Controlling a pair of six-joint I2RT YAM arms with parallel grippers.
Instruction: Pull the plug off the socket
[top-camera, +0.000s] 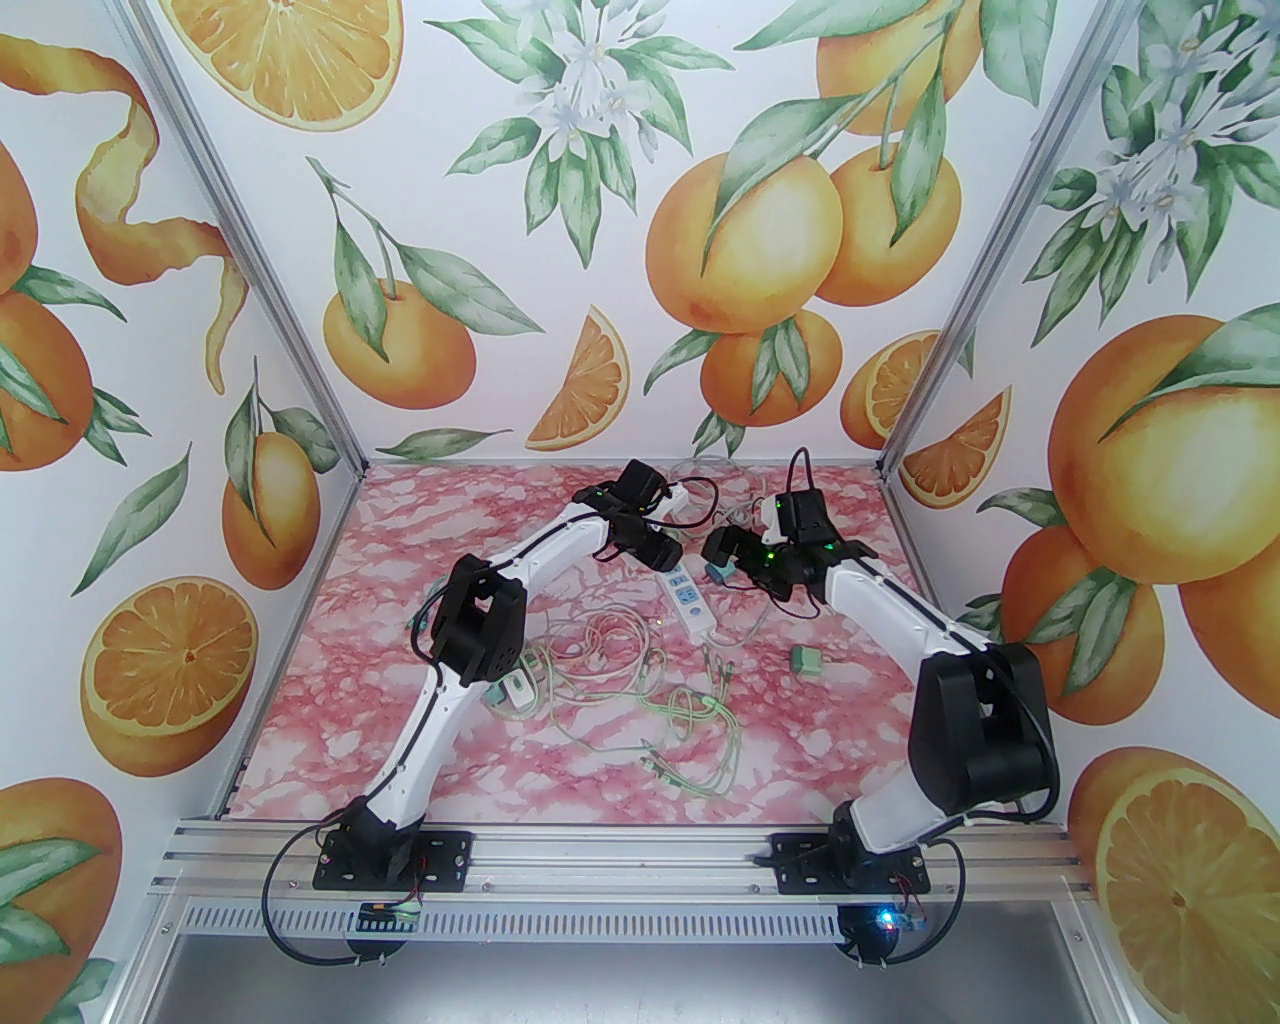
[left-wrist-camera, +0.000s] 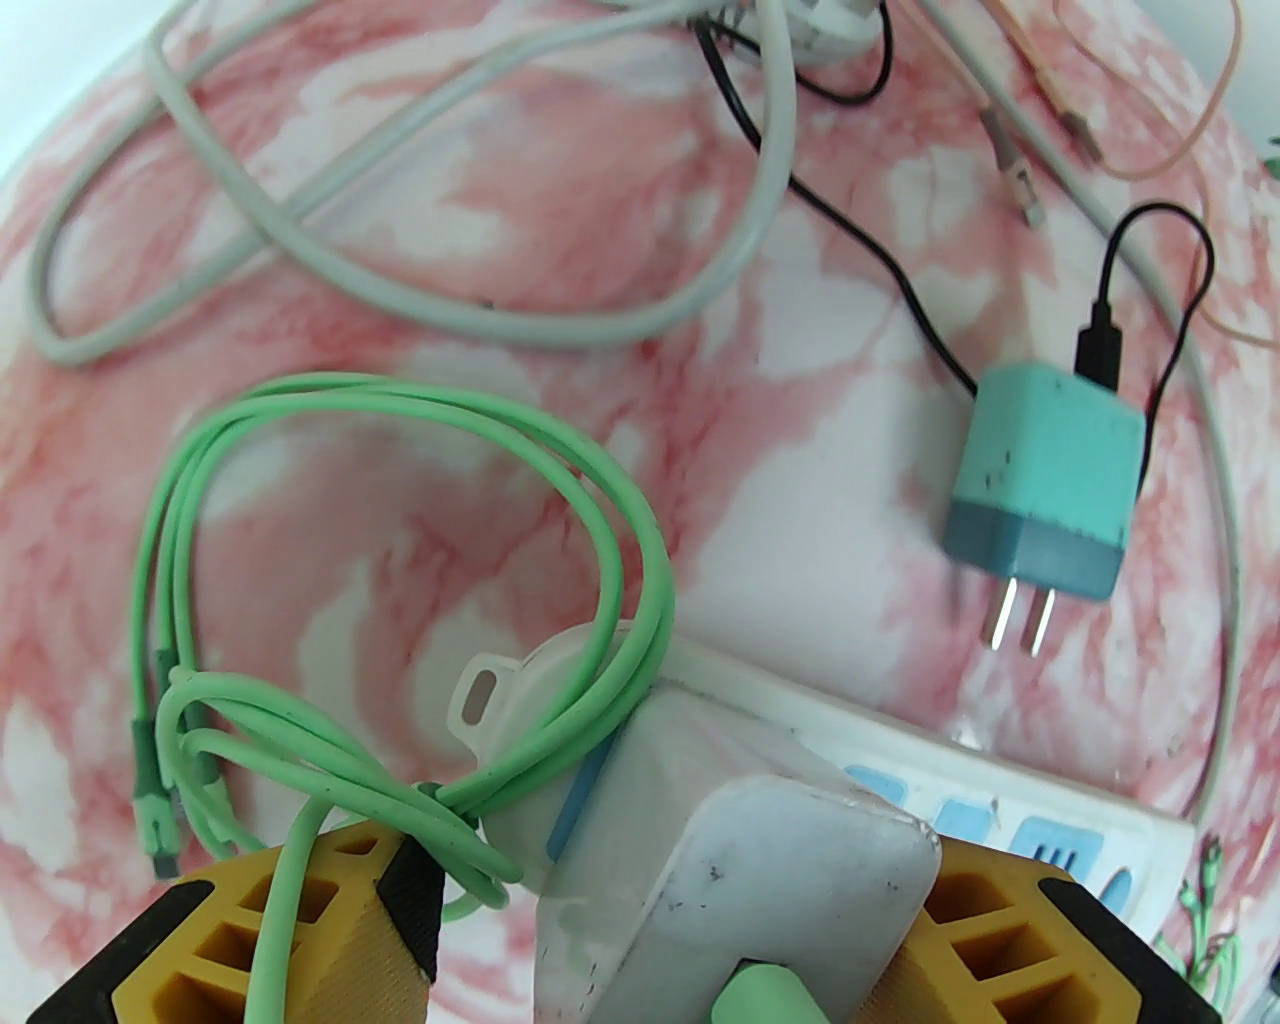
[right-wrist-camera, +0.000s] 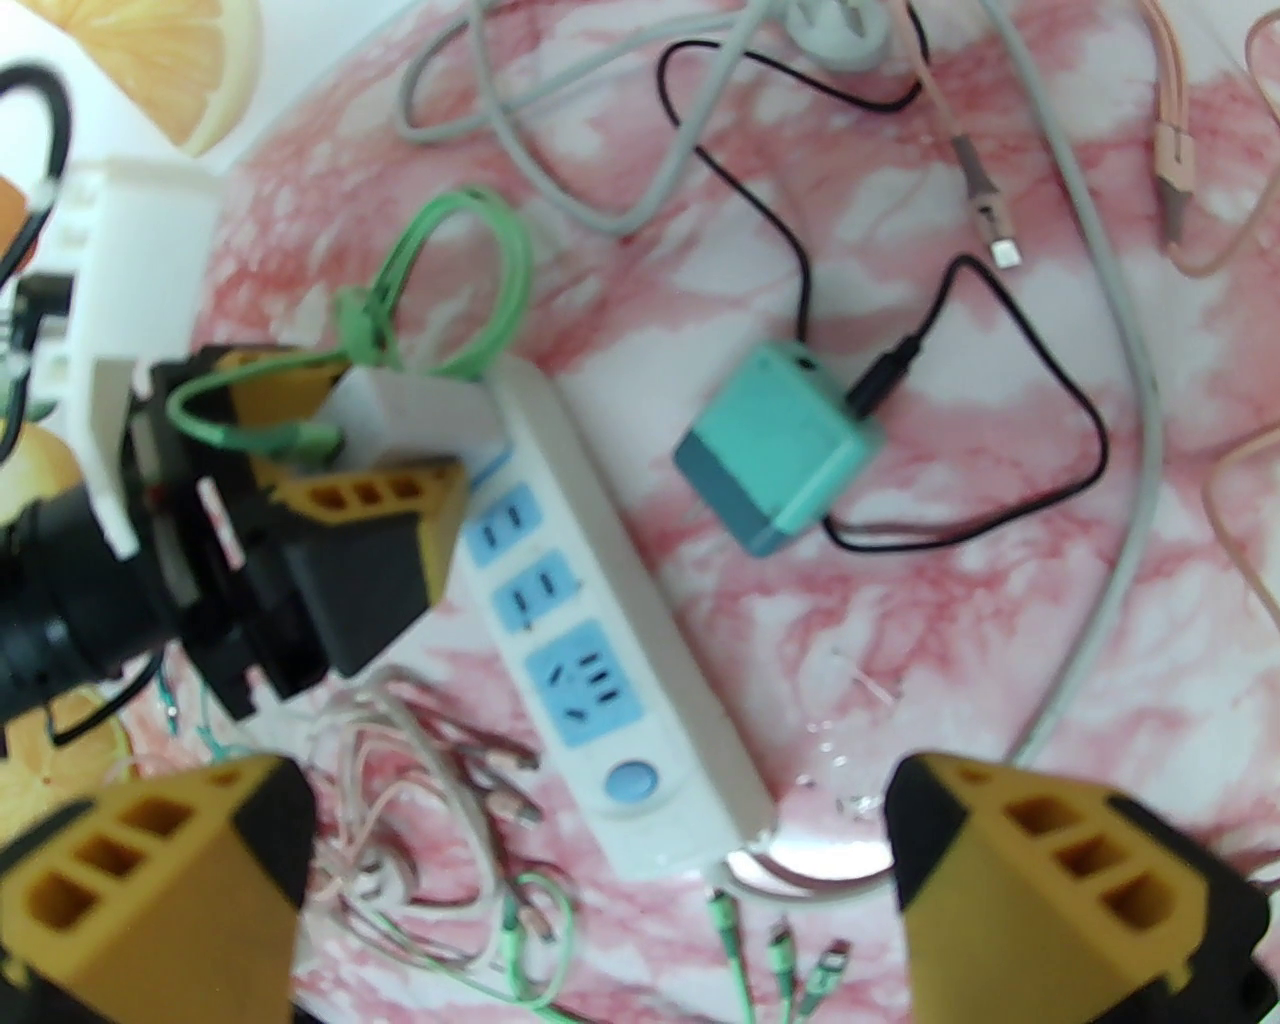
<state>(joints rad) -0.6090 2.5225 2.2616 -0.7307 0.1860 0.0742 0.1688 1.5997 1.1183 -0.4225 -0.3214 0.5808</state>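
Observation:
A white socket strip (right-wrist-camera: 680, 700) with blue outlets lies on the pink marble table (top-camera: 400, 560), and it also shows in the top view (top-camera: 692, 605). At its far end sits the white plug (right-wrist-camera: 410, 405) with a green cable (left-wrist-camera: 420, 410). My left gripper (left-wrist-camera: 690, 900) is shut on that plug (left-wrist-camera: 760, 870), one yellow finger on each side. I cannot tell whether its prongs are still in the socket. My right gripper (right-wrist-camera: 595, 800) hangs open above the strip's button end, touching nothing.
A teal charger (right-wrist-camera: 780, 445) with a black cable lies loose just right of the strip. A grey cord (left-wrist-camera: 400, 290) loops behind it. Thin tangled cables (top-camera: 640, 700) spread over the near table, with another teal adapter (top-camera: 808, 660) at the right.

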